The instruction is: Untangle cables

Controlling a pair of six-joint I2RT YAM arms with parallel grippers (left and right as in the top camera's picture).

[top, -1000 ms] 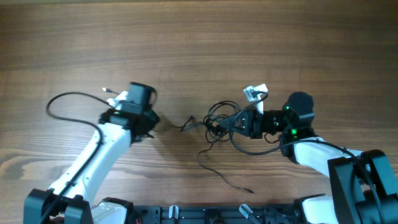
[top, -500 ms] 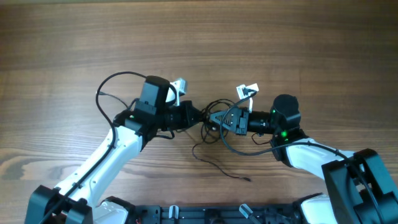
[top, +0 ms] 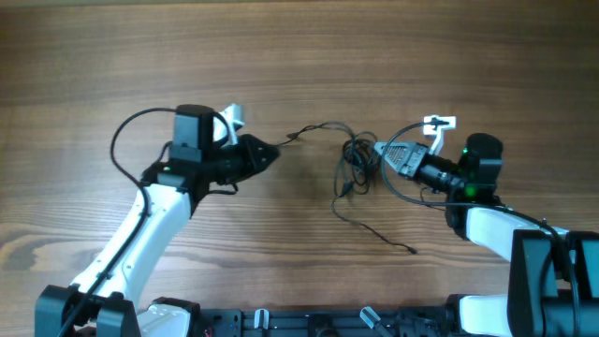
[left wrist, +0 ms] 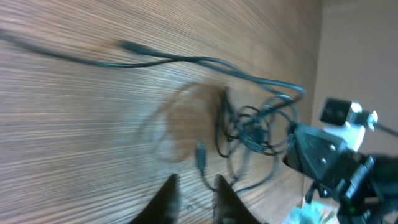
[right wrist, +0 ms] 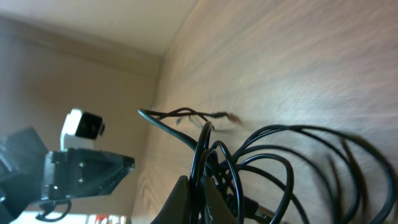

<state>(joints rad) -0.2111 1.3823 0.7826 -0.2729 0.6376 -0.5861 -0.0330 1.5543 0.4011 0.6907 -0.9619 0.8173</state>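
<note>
The cables point(top: 357, 159) are thin black wires bunched in a small knot right of the table's centre. One strand runs up-left to a plug end point(top: 288, 140); another trails down to a plug point(top: 412, 251). My right gripper point(top: 377, 150) is shut on loops of the knot, which show closely in the right wrist view point(right wrist: 273, 155) between its fingers point(right wrist: 202, 193). My left gripper point(top: 271, 153) is left of the strand end and touches no wire. In the left wrist view its fingers point(left wrist: 196, 186) are slightly apart and empty, with the knot point(left wrist: 249, 124) ahead.
The wooden table point(top: 299, 56) is bare around the wires. A thicker black arm cable point(top: 126, 140) loops beside the left arm. The robot base rail point(top: 309, 323) runs along the front edge.
The left gripper has drawn back left, away from the knot. The right gripper has moved right with the knot. One strand now lies stretched out toward the left.
</note>
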